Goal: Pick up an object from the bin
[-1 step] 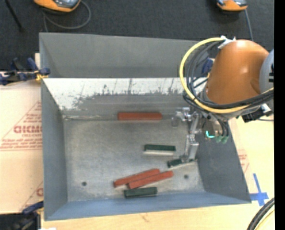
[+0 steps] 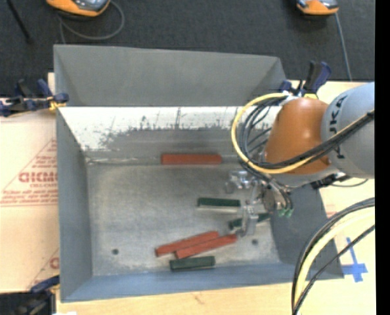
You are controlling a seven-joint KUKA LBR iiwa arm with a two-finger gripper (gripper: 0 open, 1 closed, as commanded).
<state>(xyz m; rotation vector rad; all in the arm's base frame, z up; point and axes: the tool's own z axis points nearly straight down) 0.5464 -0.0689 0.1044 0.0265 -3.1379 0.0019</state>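
Orange wrist cover point(image 2: 297, 140) sits high over the bin's point(image 2: 70, 195) right side, arm coming in from the right, wrist pointing down. Gripper point(image 2: 249, 204) looks spread wide, nothing clamped. Dk green bar point(image 2: 216, 203) lies flat mid-floor, long axis left-right. Its right end is just at the gripper's gap, w/ the rest running off left.

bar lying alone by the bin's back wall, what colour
The bar is reddish-brown, seen in the camera view.
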